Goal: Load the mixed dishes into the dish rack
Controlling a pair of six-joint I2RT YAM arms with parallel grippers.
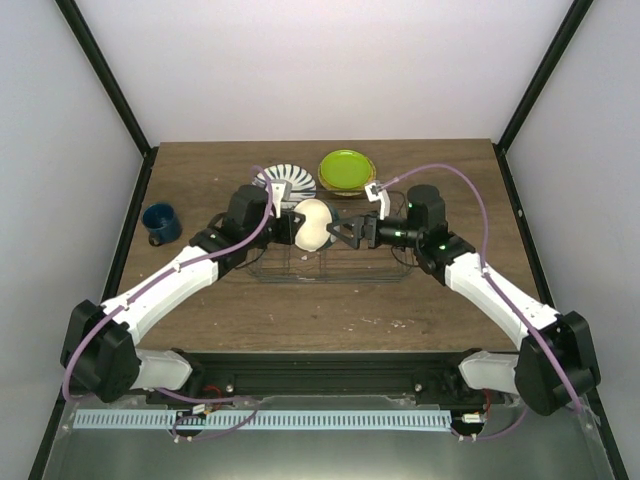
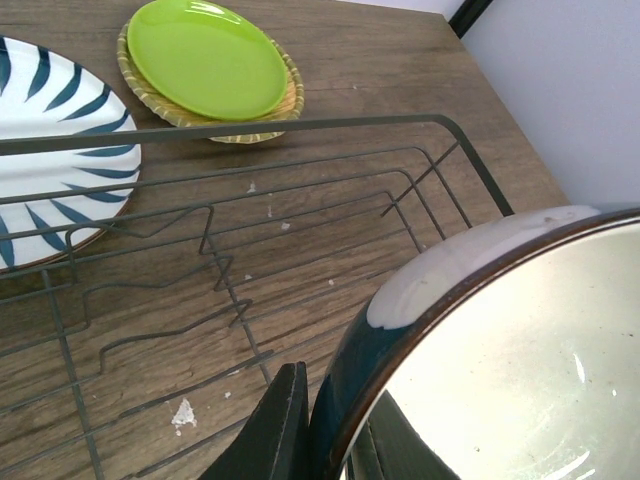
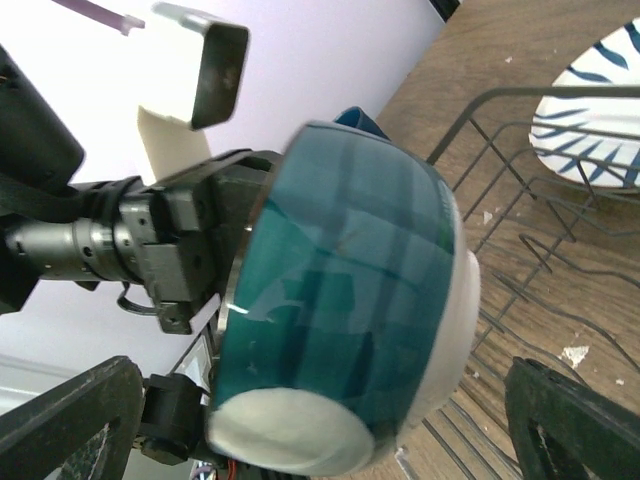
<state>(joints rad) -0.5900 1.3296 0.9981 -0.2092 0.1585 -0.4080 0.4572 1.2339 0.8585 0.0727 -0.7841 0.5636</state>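
The left pincer is clamped on the rim of the cream bowl, one finger outside the blue wall and the other inside. It holds the bowl tipped on edge in the air above the dish rack, clear of the wires. The right pincer faces it from the other side, spread wide. In the right wrist view its fingers stand either side of the bowl with space between, gripping nothing.

The rack sits on the table under both pincers, with no dishes in it. Just beyond its far rail lie the striped plate and the green plate, and the blue mug stands well apart to the left. None of them is loaded yet.

The risk seems to be the grip. A pinch on a thin glazed rim can pivot or slip. If the right pincer closes on the rounded wall off centre, the bowl may squirt out. Released too early, it would drop onto the wires and could roll or bounce toward the plates.
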